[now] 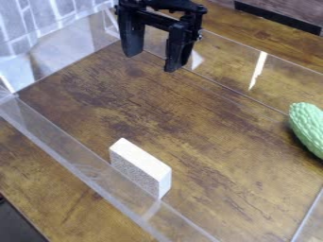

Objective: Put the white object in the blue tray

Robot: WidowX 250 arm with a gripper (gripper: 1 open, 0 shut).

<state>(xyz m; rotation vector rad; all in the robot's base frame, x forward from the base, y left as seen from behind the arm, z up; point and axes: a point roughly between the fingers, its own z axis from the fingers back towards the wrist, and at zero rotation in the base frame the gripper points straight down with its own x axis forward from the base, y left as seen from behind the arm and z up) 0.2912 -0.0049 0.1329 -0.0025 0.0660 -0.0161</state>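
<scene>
A: What's nearest you?
B: Your white rectangular block (140,169), by the near edge of the wooden tabletop (164,113), close to the clear plastic wall (76,156).
A: What could go wrong?
B: Descend off-line and a finger could catch that wall or tip the block. I can't see the blue tray, so you could release in the wrong place.
A: And your gripper (154,57)?
B: Toward the far edge, jaws wide apart, holding nothing.

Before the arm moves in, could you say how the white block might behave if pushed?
The white block looks rigid, given its crisp edges. Its flat sides suggest it won't roll. Standing on a narrow face, it could tip over.
</scene>
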